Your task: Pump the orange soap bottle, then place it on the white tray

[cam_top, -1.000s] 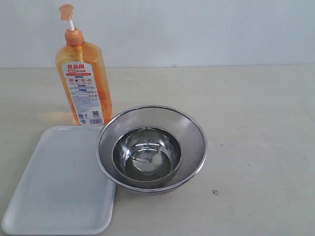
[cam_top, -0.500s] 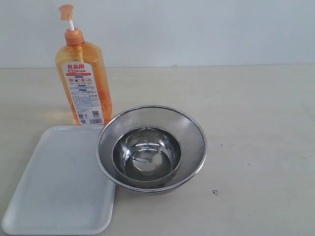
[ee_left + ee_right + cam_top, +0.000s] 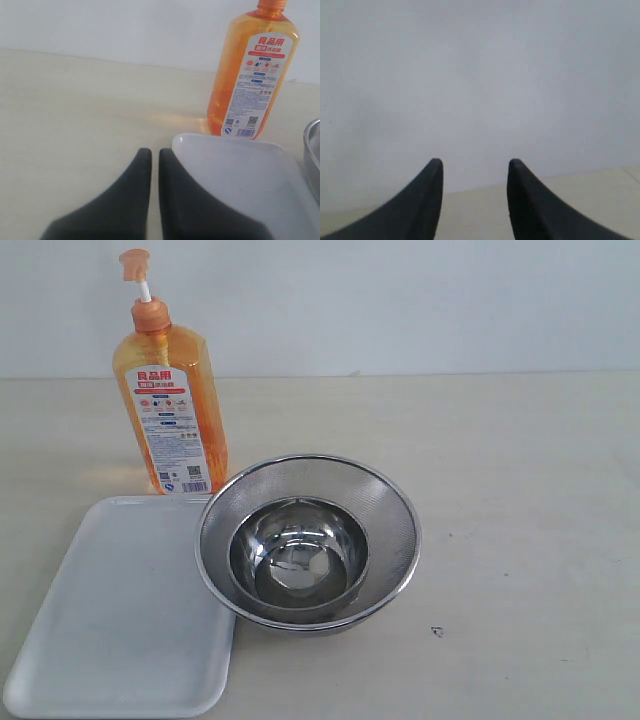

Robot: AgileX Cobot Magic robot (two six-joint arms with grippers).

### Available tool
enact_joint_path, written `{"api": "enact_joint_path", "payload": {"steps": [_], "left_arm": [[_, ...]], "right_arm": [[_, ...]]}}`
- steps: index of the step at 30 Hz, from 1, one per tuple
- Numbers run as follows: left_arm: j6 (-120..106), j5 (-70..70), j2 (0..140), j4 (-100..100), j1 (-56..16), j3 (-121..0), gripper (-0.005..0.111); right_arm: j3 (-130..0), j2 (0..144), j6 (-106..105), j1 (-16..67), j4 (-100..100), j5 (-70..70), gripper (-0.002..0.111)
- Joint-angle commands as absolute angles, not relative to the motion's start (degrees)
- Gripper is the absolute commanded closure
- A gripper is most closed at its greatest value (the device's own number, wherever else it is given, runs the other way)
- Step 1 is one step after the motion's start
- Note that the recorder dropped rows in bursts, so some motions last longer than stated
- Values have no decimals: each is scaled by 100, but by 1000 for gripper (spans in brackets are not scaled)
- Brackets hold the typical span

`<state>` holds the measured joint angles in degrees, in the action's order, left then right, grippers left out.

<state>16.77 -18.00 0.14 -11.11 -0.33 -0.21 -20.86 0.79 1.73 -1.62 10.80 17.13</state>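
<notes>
Nothing moved; the orange soap bottle (image 3: 172, 405) stands upright, pump head (image 3: 134, 263) uppermost.

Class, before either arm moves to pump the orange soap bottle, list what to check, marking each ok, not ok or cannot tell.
1. Orange soap bottle upright: ok.
2. Pump head raised, unpressed: ok.
3. White tray bare, with room for the bottle: ok.
4. Left gripper open for grasping: not ok, shut.
5. Right gripper open and empty: ok.
6. Mesh bowl clear of the tray's edge: cannot tell.
</notes>
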Motion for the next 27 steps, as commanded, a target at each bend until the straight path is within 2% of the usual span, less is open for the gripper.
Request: {"api": "enact_joint_path", "payload": {"steps": [1,6,10,14,17,19,21,22,27], "left_arm": [[1710,-1805,0,-1136,-60,0,102],[1710,-1805,0,-1136,-60,0,102],[1710,-1805,0,-1136,-60,0,102],[1710,-1805,0,-1136,-60,0,102],[1710,-1805,0,-1136,-60,0,102],[1710,-1805,0,-1136,-60,0,102],[1710,-1805,0,-1136,-60,0,102],[1710,-1805,0,-1136,-60,0,102],[1710,-1805,0,-1136,-60,0,102]], "right_arm": [[-2147,68,131,-172,1134,941,70],[-2147,68,212,-172,1264,-455,70],[-2147,68,1330,-172,1760,-1529,70],[-2413,165,1671,-172,1626,-1357,70],[-2848,599,1994,-172,800,-896,71],[-3241,1095,2381,-151,407,-620,77],[-3699,1604,2505,-59,185,-333,94],[-3931,1899,2476,17,34,-232,105],[-4928,3325,2041,811,-297,305,108]]}}
